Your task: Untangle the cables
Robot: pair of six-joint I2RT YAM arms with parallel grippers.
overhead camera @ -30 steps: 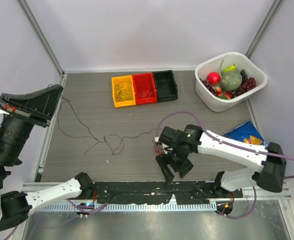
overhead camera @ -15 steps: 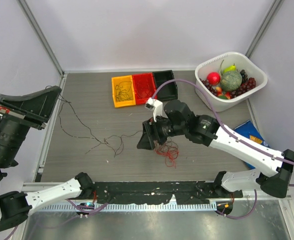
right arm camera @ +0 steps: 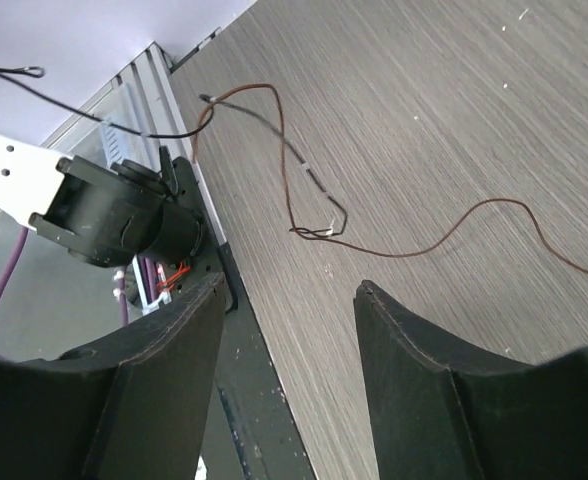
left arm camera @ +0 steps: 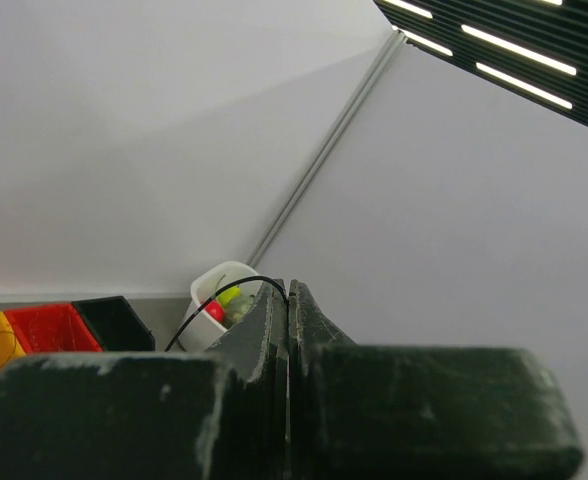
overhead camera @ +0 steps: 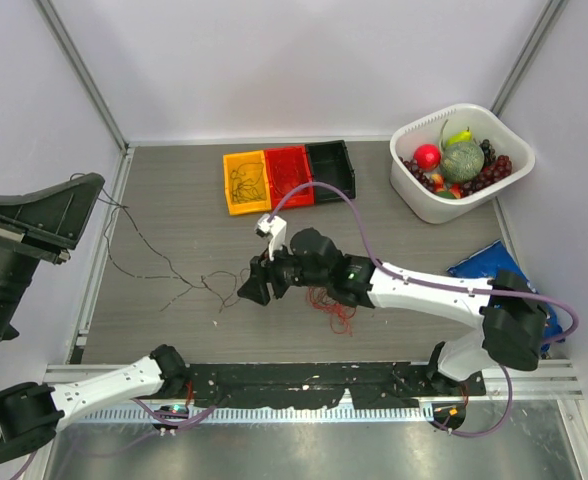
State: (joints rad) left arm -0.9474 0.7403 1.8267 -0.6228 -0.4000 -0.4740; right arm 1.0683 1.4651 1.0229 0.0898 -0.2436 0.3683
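Observation:
My left gripper (overhead camera: 92, 190) is raised at the far left and shut on a thin black cable (overhead camera: 134, 268). That cable hangs down and runs across the table into a small tangle of dark cables (overhead camera: 224, 291). In the left wrist view the cable (left arm camera: 217, 295) arcs out from the tips of the shut left gripper (left arm camera: 288, 287). My right gripper (overhead camera: 249, 293) is low beside that tangle and open, with nothing between its fingers. In the right wrist view a brown cable (right arm camera: 304, 180) lies just ahead of the open right gripper (right arm camera: 289, 290). A red cable (overhead camera: 338, 305) lies loose under the right arm.
Yellow (overhead camera: 246, 182), red (overhead camera: 288, 176) and black (overhead camera: 331, 170) bins stand at the back, the first two holding coiled cables. A white basket of fruit (overhead camera: 461, 160) is back right, and a blue bag (overhead camera: 484, 265) is on the right. The black base rail (right arm camera: 244, 400) runs along the front edge of the table.
The right arm has swung left from the front edge to the dark tangle, leaving the red cable on the table. Its jaws have narrowed a little. The left gripper drew left.

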